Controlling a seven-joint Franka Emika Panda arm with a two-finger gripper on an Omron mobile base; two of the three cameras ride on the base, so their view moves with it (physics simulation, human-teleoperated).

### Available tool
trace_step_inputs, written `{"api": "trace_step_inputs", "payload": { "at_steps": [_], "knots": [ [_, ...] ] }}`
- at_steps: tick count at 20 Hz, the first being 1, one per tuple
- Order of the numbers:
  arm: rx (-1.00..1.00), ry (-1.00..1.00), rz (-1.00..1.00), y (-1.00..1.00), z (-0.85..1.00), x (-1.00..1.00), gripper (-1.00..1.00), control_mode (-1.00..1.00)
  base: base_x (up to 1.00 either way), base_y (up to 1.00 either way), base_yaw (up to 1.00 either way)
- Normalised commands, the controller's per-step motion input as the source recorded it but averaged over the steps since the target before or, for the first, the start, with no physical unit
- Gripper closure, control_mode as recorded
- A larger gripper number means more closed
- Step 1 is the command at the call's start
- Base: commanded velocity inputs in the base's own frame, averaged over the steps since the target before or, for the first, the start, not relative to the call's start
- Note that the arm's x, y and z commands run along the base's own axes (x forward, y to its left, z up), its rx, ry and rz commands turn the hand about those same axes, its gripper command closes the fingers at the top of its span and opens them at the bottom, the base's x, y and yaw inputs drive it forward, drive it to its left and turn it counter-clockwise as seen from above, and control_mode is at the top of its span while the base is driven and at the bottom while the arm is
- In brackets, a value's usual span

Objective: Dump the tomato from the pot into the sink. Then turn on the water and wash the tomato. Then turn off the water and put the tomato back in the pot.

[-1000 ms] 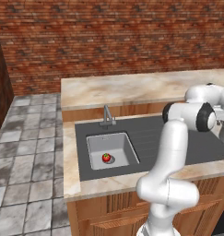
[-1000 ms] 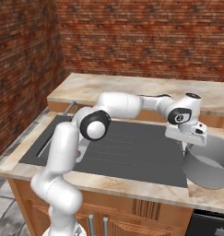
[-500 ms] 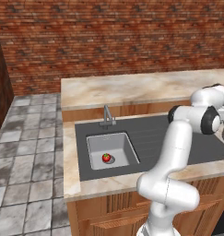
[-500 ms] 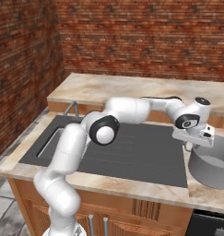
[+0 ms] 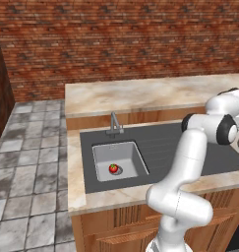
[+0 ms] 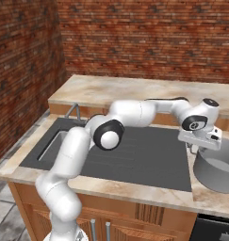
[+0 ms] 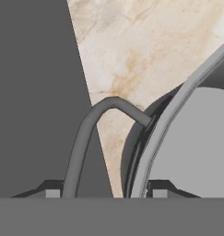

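The tomato [image 5: 113, 168] lies in the sink [image 5: 104, 153] beside the drain. The grey pot [image 6: 219, 170] stands upright on the marble counter, just right of the dark drainboard. My gripper [image 6: 200, 146] hangs over the pot's left handle. In the hand view the gripper [image 7: 104, 193] has its fingertips [image 7: 52, 192] spread apart, with the curved pot handle [image 7: 92, 120] and the pot rim [image 7: 178, 110] rising between them. The jaws are closed on the pot and one tip touches the handle. The faucet [image 5: 113, 124] shows no stream of water.
The ribbed drainboard [image 6: 149, 157] lies between sink and pot. My arm stretches across it from the left. A brick wall runs behind the counter [image 6: 134, 89], and the counter's front edge [image 6: 134, 190] lies close to the pot.
The hand and the pot shifted a little to the right in the first half second. The tomato has stayed in the basin.
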Motion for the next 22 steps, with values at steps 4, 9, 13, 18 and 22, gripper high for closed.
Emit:
{"api": "trace_step_inputs", "payload": {
  "at_steps": [4, 9, 13, 18, 22],
  "knots": [
    [0.00, 0.00, 0.00, 0.06, 0.00, -0.31, -1.00, -1.00, 0.00, 0.00, 0.00],
    [0.00, 0.00, 0.00, 0.05, 0.00, -0.15, -1.00, -1.00, 0.00, 0.00, 0.00],
    [0.00, 0.00, 0.00, 0.27, 0.08, -0.03, -1.00, -1.00, 0.00, 0.00, 0.00],
    [0.00, 0.00, 0.00, 0.64, 0.33, 0.00, -1.00, -1.00, 0.00, 0.00, 0.00],
    [-0.01, 0.00, 0.00, 0.71, 0.36, -0.01, -1.00, -1.00, 0.00, 0.00, 0.00]
  ]
}}
